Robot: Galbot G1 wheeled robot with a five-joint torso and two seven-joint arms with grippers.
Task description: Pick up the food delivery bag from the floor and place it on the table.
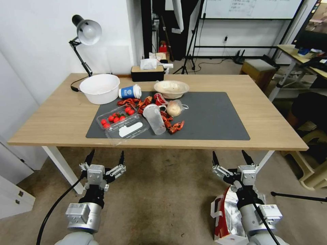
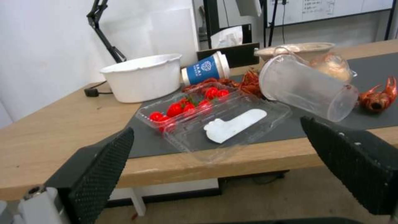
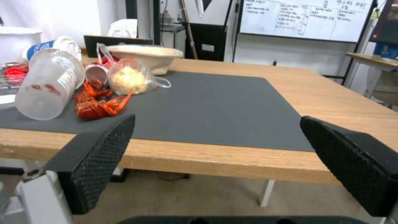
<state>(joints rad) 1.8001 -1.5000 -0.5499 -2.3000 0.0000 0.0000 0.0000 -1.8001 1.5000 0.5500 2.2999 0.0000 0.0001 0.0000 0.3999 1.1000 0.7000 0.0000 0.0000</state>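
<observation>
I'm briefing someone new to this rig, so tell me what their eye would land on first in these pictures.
First, the bright red crayfish and cherry tomatoes in a clear plastic clamshell box, scattered on the dark grey mat of the long light-wood table. Next, the white paper food delivery bag with red trim and silver foil lining, on the stained beige carpet floor beneath the right arm. Both grippers, left and right, hover open-fingered before the table's near edge.

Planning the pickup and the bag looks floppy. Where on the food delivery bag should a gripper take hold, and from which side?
Probably by a white handle at the open top of the food delivery bag, coming from above. It sits on the floor under the right arm, mouth up; its foil-lined walls look crinkly and likely to give. The right gripper, open, is nearest.
</observation>
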